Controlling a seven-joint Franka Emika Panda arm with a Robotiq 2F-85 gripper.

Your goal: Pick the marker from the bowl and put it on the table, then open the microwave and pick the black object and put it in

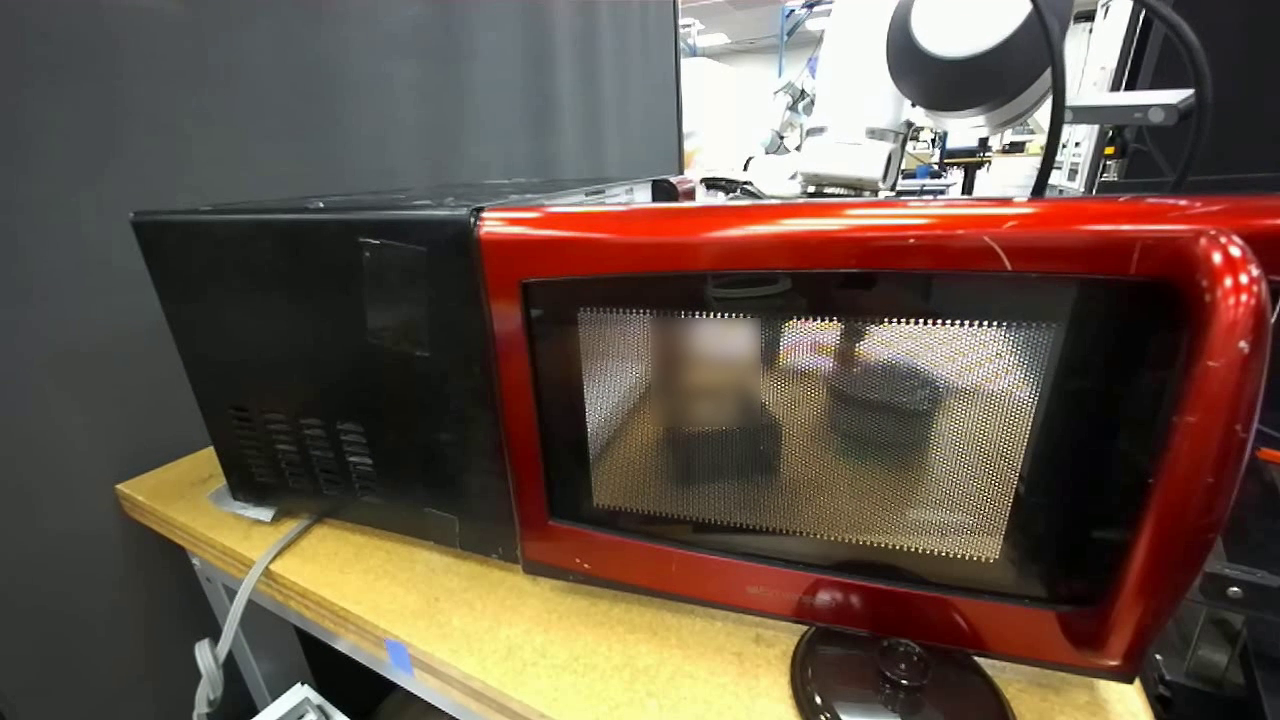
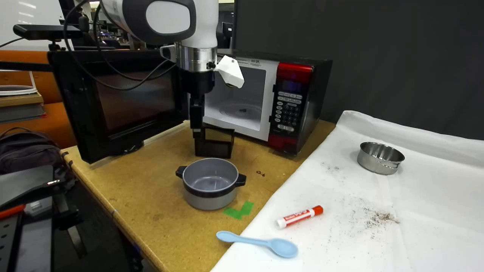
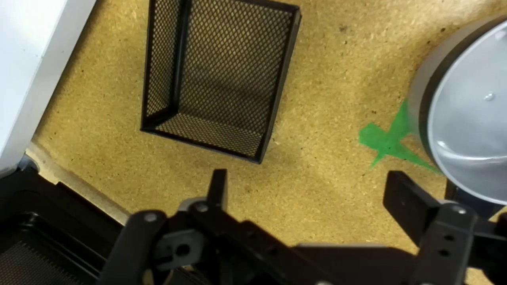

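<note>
Although the microwave [image 2: 270,96] stands open and, lower right in an exterior view, the marker [image 2: 300,217] lies free, loading the box [image 3: 229,63] (wrist view, upper centre) apparently remains; gripper [image 3: 307,188] spread, empty.

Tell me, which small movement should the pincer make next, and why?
I would probably ease the open pincer over the black mesh box: in the wrist view, the box is not centred between the pincer's fingers but lies toward the microwave. The microwave door already stands open and the marker lies on the white sheet, so this box seems next.
</note>
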